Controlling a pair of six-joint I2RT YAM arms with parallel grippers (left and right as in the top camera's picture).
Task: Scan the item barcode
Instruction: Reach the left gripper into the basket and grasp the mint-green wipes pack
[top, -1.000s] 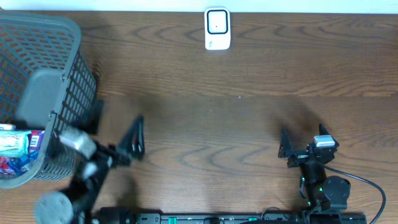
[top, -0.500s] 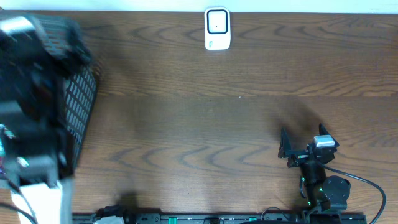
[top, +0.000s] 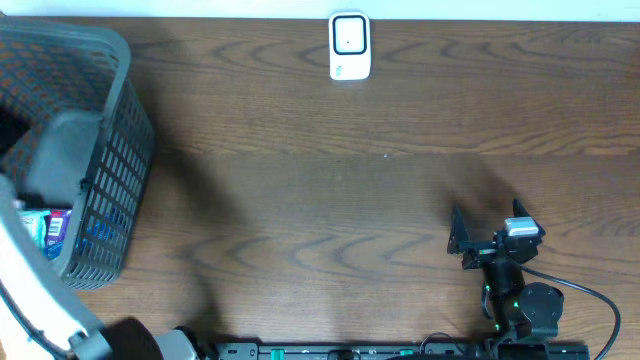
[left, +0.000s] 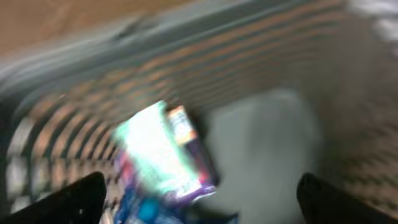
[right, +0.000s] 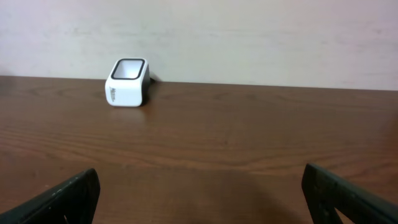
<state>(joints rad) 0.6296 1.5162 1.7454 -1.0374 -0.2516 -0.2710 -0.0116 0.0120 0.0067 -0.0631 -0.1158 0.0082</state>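
Blur smears my left wrist view. The green-and-purple packet (left: 165, 155) lies tilted inside the grey mesh basket (top: 115, 190), its long axis seemingly running upper left to lower right, with no barcode legible. From overhead, my white arm link (top: 30, 290) cuts part of it off. My left jaws stand wide apart above it, holding nothing. My right jaws, equally wide and empty, hover over open surface (top: 330, 200), facing the white scanner (right: 127, 83) near the far edge.
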